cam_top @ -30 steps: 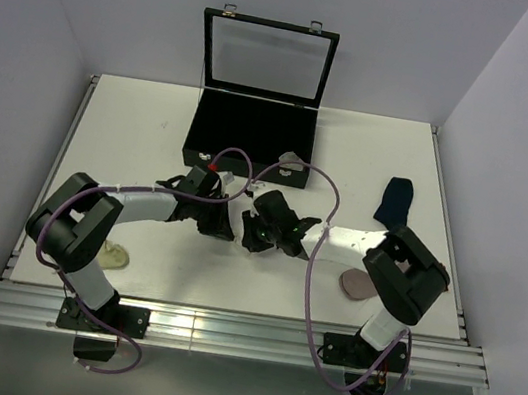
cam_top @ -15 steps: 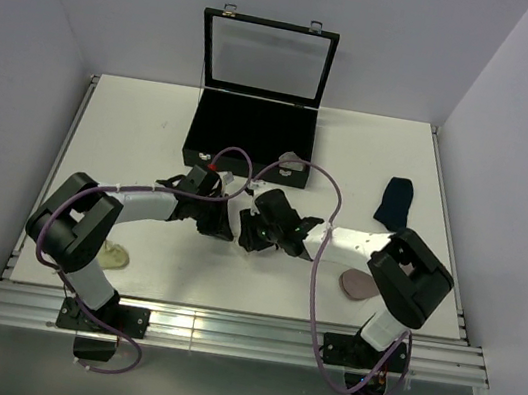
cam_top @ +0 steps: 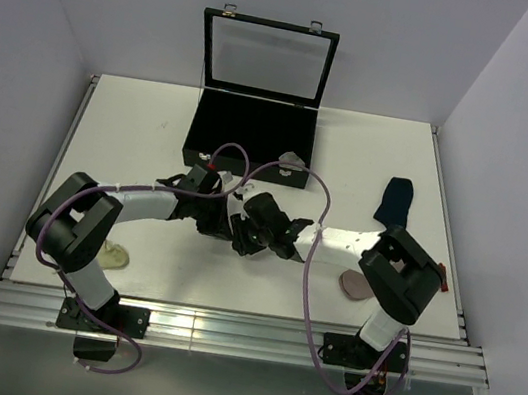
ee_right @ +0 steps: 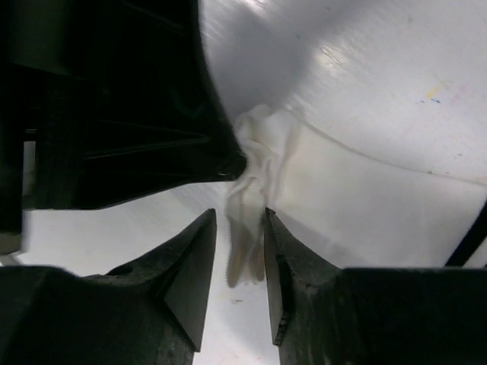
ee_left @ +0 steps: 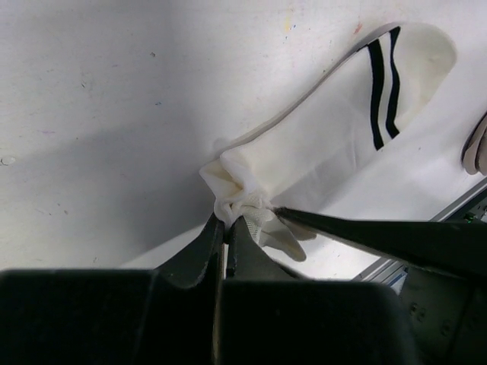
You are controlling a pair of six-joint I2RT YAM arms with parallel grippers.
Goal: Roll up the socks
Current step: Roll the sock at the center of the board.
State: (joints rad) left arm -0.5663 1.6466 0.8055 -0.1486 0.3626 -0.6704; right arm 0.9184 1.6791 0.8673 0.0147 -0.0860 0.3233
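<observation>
Top external: table, my arms meeting mid-board. White sock lies flat there, toe end bunched. Left gripper is clamped on that bunch; right gripper is closing on its loose fold. I judge even tension matters, rolling toward the striped cuff.

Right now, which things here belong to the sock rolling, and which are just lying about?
Job: white sock, pinched by left fingers, right fingers still closing on it; navy sock; greyish sock, near right.
Lying about: open black case; pale item, near left, unclear what.
</observation>
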